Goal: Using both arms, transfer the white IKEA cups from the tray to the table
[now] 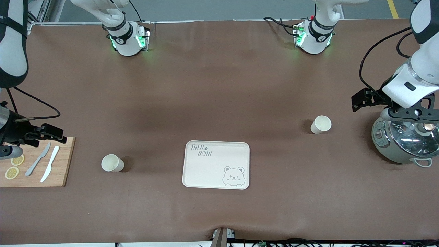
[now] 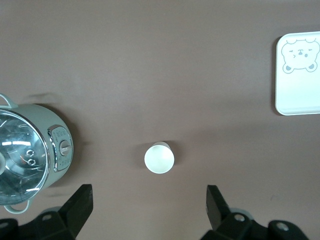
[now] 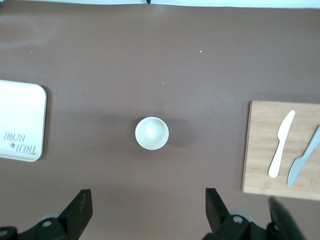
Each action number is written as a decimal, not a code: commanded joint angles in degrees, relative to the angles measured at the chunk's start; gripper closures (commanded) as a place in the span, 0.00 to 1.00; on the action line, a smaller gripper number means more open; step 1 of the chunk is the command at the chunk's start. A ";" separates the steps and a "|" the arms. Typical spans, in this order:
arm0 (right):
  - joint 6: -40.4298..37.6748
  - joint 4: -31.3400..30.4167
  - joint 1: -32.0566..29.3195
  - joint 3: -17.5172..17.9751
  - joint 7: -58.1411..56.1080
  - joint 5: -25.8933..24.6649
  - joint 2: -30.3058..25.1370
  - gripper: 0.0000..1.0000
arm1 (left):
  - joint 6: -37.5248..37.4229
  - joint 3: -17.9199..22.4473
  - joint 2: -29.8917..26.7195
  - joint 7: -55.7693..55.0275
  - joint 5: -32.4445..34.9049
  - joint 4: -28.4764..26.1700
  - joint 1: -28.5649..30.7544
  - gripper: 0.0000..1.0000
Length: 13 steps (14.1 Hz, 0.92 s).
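Brown cloth covers your table. Starting at the right arm's end, your right gripper hangs over the wooden board's edge, fingers spread wide and holding nothing. That board carries lemon slices, a grey knife and a white knife. Next you'll find one white cup standing upright on the cloth, between the board and the bear tray. Past the tray, the second white cup stands upright, farther from the front camera than the first. At the left arm's end, your left gripper hangs above the glass-lidded pot, fingers spread apart, empty.
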 commanded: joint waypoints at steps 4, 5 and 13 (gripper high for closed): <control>-4.18 3.43 1.47 0.80 5.78 -3.61 -0.33 0.00 | 0.01 0.39 0.43 0.86 0.53 1.19 -0.37 0.00; -4.19 3.43 1.38 0.71 5.69 -3.61 -0.33 0.00 | -0.07 0.39 0.43 0.86 0.61 1.19 -0.37 0.00; -5.94 3.52 1.65 0.80 6.39 -3.70 -0.50 0.00 | -0.07 0.39 0.43 0.86 0.61 1.19 -0.37 0.00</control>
